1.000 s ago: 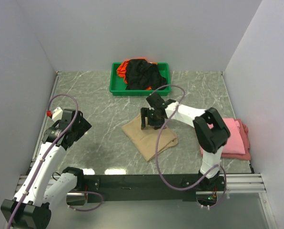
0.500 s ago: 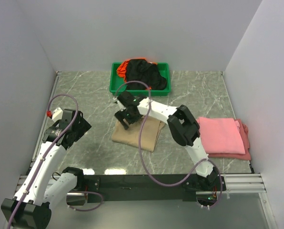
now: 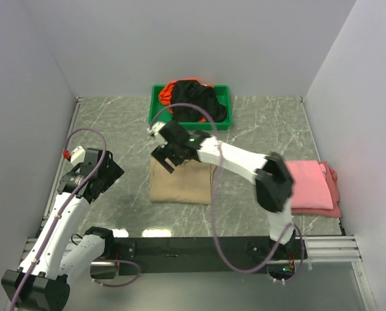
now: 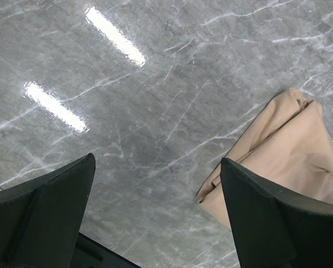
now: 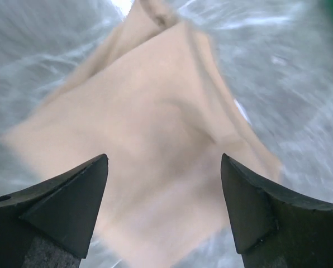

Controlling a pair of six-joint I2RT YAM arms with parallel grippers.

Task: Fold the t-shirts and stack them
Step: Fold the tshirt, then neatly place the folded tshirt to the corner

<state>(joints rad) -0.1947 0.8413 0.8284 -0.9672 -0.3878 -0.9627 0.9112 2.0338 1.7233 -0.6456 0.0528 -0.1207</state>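
A folded tan t-shirt [image 3: 180, 184] lies flat on the marble table, left of centre. My right gripper [image 3: 170, 155] hovers over its far left corner, jaws wide apart with nothing between them. In the right wrist view the tan t-shirt [image 5: 155, 128] fills the space under my right gripper [image 5: 163, 162], blurred by motion. My left gripper [image 3: 99, 172] stands open at the left, apart from the cloth. Its wrist view shows my left gripper [image 4: 158, 162] over bare table, with the tan t-shirt [image 4: 289, 151] to the right. A folded pink t-shirt [image 3: 309, 184] lies at the right. Black [image 3: 196, 102] and orange [image 3: 166, 94] t-shirts are bunched in the tray.
A green plastic tray [image 3: 155, 120] sits at the back centre. White walls close in the table on the left, back and right. The arms' black base rail [image 3: 193, 246] runs along the near edge. The right arm's purple cable [image 3: 214, 194] loops over the tan t-shirt's right side.
My right arm has swung left across the table. The tan t-shirt has slid left with it and turned to lie squarer. The left arm has not moved.
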